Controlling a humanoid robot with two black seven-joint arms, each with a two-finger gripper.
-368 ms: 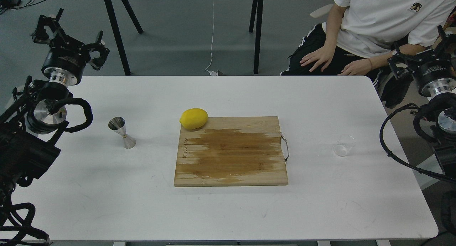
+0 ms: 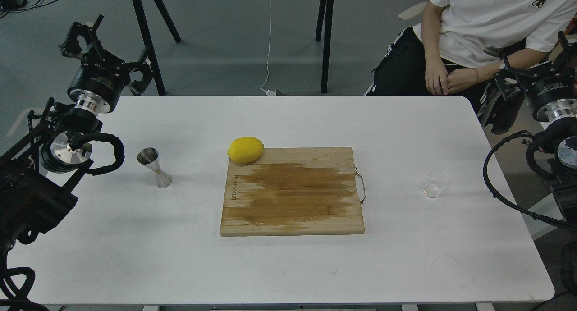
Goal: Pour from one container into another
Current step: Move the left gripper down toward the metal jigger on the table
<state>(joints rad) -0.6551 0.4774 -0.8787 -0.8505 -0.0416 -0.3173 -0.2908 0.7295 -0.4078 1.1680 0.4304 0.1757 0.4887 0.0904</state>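
The clear glass cup [image 2: 436, 185] stands on the right part of the white table [image 2: 288, 266], small and hard to see against it. On the left part stands the steel hourglass jigger [image 2: 154, 167], upright. My left gripper [image 2: 115, 45] hovers above the table's far left corner, well behind the jigger, open and holding nothing. Beyond the table's right edge, far behind the glass cup, my right gripper [image 2: 532, 61] also stands open with nothing in it.
A wooden cutting board [image 2: 293, 198] with a metal handle lies in the middle, with a yellow lemon [image 2: 245, 149] at its far left corner. A person in a white shirt [image 2: 478, 27] sits behind the far right corner. Black stand legs [image 2: 324, 40] rise behind the table.
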